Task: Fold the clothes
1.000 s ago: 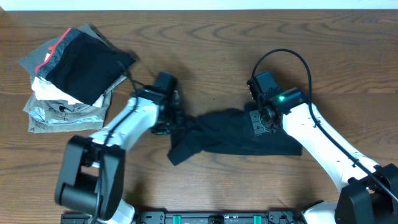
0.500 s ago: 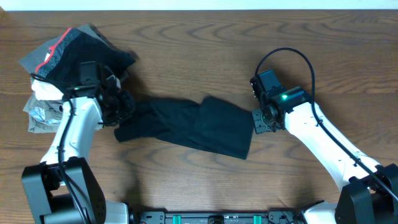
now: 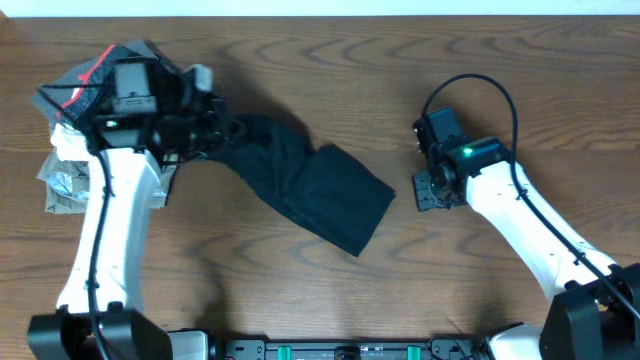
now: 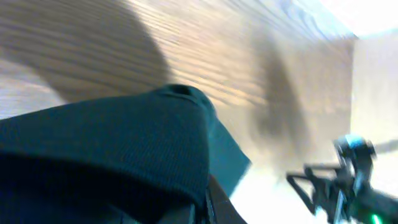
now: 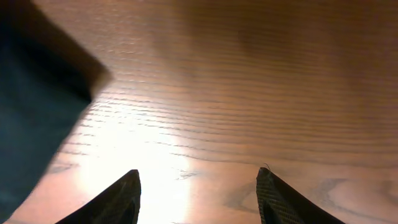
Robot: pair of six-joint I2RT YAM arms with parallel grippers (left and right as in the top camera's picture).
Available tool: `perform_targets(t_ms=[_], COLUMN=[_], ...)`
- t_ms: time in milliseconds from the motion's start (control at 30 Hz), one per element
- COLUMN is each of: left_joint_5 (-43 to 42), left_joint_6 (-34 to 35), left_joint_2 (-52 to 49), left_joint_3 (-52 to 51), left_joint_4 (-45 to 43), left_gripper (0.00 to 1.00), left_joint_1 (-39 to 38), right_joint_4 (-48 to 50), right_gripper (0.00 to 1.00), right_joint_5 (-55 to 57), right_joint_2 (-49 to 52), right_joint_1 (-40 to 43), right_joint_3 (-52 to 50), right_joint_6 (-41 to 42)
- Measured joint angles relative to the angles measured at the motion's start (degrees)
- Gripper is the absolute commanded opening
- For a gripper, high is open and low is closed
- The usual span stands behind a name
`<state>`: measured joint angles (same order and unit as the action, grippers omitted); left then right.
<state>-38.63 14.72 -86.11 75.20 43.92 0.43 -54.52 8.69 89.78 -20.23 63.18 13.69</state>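
Note:
The black T-shirt is folded into a long band and stretches diagonally from the upper left down to mid-table. My left gripper is shut on its upper left end and holds that end raised beside the clothes pile. In the left wrist view the black fabric fills the lower left, bunched over the fingers. My right gripper is open and empty just right of the shirt's lower corner. In the right wrist view its fingers are spread above bare wood, with the shirt's edge at the left.
A pile of folded garments, grey, white and red-trimmed, lies at the far left under my left arm. The wooden table reaches to a pale edge along the top.
My left gripper dragged the shirt's end up and left to the pile. The shirt swung from lying level to a diagonal. My right gripper stayed open and drew slightly right.

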Motion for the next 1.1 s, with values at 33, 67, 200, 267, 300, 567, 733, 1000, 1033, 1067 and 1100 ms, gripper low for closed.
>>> perform_targets(t_ms=[33,67,200,267,300,567,733,1000,1033,1067,1100], left_joint_5=[0.2,0.5,5.2,8.2,9.6,16.5,18.4,19.6,19.6,19.6,19.6], left_joint_6=[0.0,0.0,-0.1,-0.1,-0.2,0.3,0.9,2.6,2.9,3.0,3.3], left_joint_2=[0.0,0.0,-0.2,-0.3,-0.4,-3.5,-5.9,-7.7,-7.8,-7.9,-7.9], left_joint_3=[0.1,0.1,0.1,0.1,0.1,0.1,0.1,0.1,0.1,0.1,0.1], left_joint_4=[0.5,1.0,3.8,5.4,6.1,6.7,3.9,-2.7,-3.2,-3.5,-3.5], left_gripper=[0.06,0.06,0.06,0.06,0.06,0.06,0.06,0.06,0.06,0.06,0.06], left_joint_1=[-1.9,-3.7,-12.2,-16.4,-18.5,-32.1,-36.5,-39.6,-39.7,-39.8,-39.9], right_joint_4=[0.0,0.0,-0.1,-0.1,-0.1,-0.1,-0.2,-0.3,-0.3,-0.3,-0.3], right_gripper=[0.58,0.58,0.58,0.58,0.57,0.58,0.58,0.58,0.58,0.58,0.59], right_joint_5=[0.0,0.0,0.1,0.1,0.1,0.1,0.0,-0.1,-0.1,-0.1,-0.1], right_joint_2=[0.0,0.0,0.0,0.0,0.0,0.0,0.0,0.0,0.0,0.0,0.0], right_joint_1=[0.4,0.6,0.9,0.9,0.9,0.9,0.9,0.9,0.9,0.9,0.9], right_joint_3=[0.0,0.0,0.0,0.0,0.0,0.0,0.0,0.0,0.0,0.0,0.0], right_joint_6=[0.0,0.0,0.0,0.0,0.0,0.0,0.0,0.2,0.2,0.2,0.2])
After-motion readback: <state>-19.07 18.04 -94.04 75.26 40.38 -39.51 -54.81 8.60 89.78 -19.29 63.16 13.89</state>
